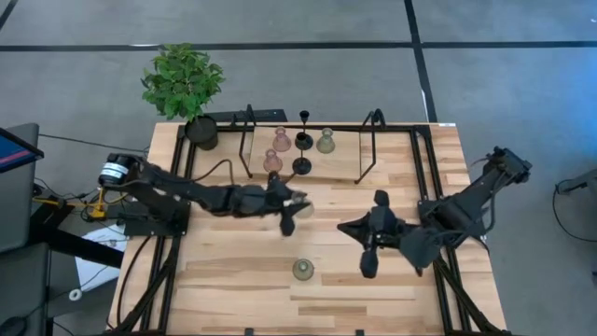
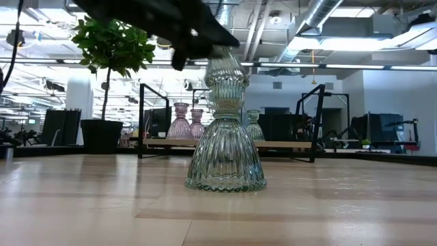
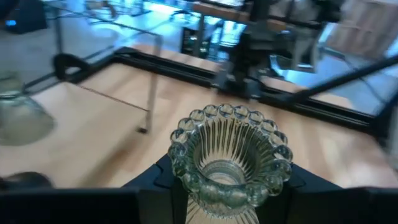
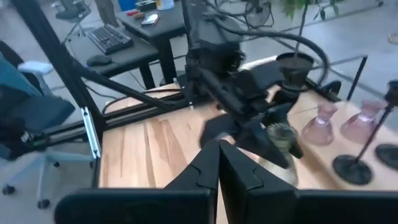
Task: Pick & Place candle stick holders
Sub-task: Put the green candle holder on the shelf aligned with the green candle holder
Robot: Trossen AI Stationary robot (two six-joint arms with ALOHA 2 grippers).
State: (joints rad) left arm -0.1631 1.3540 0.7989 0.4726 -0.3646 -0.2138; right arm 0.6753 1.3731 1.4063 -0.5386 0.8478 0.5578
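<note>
Held holder (image 3: pixel 230 163): ribbed clear-green glass, bell-shaped, with a beaded rim; long axis roughly upright in the low view, open cup up; carried above the table, left of centre.
Left gripper (image 1: pixel 291 210): jaws part-way apart, clamped on the held holder's neck.
Front holder (image 1: pixel 303 270): same ribbed glass bell, upright on its wide base at 6 o'clock of the table centre, standing free.
Pink holders (image 1: pixel 276 149): two translucent bells, upright, side by side at the back of the table, around 12 o'clock.
Olive holder (image 1: pixel 326 141): squat translucent bell, upright, just right of the black holders.
Black holders (image 1: pixel 303 154): thin stems on round flat bases, upright, between the pink holders and the olive holder.
Right gripper (image 1: pixel 367 266): jaws clenched, nothing in them; high over the table at 4 o'clock of centre, apart from the front holder.
Table (image 1: pixel 233 280): pale wood planks.
Plant (image 1: pixel 182 79): green leaves, black pot, at the table's 10 o'clock corner.
</note>
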